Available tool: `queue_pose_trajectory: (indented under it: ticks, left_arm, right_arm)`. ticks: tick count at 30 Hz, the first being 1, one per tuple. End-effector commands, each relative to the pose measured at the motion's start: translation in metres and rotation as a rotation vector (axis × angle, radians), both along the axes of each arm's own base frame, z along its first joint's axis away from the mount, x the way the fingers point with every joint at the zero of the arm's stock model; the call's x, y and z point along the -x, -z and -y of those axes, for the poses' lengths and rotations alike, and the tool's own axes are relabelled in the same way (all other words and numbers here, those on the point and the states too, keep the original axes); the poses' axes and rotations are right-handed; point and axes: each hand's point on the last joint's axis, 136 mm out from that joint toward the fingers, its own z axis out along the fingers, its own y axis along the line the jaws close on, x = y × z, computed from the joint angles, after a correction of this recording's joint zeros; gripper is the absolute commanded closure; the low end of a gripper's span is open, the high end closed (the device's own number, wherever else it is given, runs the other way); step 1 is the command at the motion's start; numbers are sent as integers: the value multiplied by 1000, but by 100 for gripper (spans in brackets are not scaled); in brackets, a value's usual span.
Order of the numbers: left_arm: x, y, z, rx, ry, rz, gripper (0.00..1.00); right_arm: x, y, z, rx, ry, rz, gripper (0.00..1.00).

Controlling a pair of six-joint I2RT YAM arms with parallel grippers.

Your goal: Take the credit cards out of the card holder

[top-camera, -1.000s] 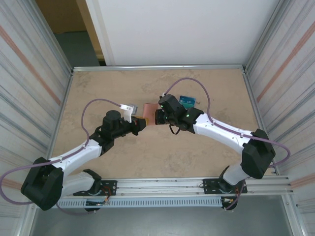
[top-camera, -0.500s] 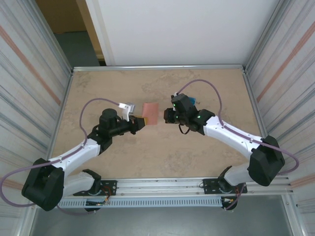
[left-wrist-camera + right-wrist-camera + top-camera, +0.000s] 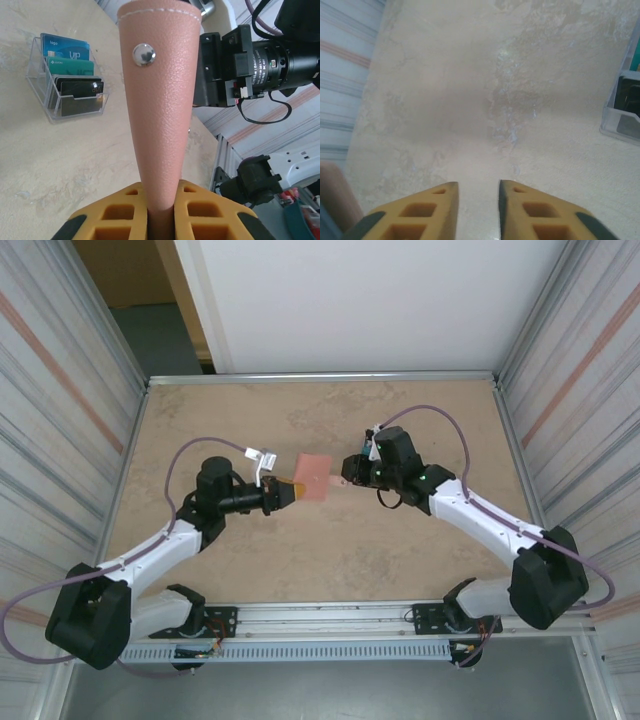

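Note:
The card holder (image 3: 159, 100) is a salmon-pink folded wallet with a silver snap, standing edge-on above the table. My left gripper (image 3: 160, 189) is shut on its lower edge. From above, the card holder (image 3: 315, 476) sticks out to the right of the left gripper (image 3: 292, 490). My right gripper (image 3: 347, 473) hovers just right of the holder, apart from it. Its yellow fingers (image 3: 442, 197) stand open with only bare table between them around the right gripper (image 3: 477, 186). A pink edge of the card holder (image 3: 335, 192) shows at lower left. The credit cards are in view.
A clear plastic box (image 3: 67, 80) holding several upright cards stands on the table behind the holder; its corner (image 3: 625, 107) sits at the right of the right wrist view. Ribbed metal walls (image 3: 70, 430) enclose the marbled table (image 3: 230, 420).
My right gripper has pulled back to the right, off the card holder, and its jaws have opened. The left gripper stays shut on the holder, which has shifted slightly right.

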Motion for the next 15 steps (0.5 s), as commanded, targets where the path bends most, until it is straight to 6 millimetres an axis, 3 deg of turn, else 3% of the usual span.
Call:
queue_pose_trajectory:
  ticks: [1,11,15]
  left_arm:
    - [4,-38,1,84,65,86,100]
    - [10,-55,-3,140,139,82,100]
    - [11,-62,-4,146,142,93,100]
  right_arm:
    - [6,-27,1,-56,-36,76,68]
    - [28,-61,8,-239,-186,187,51]
    - [45,-80,1,-333,-297,258,23]
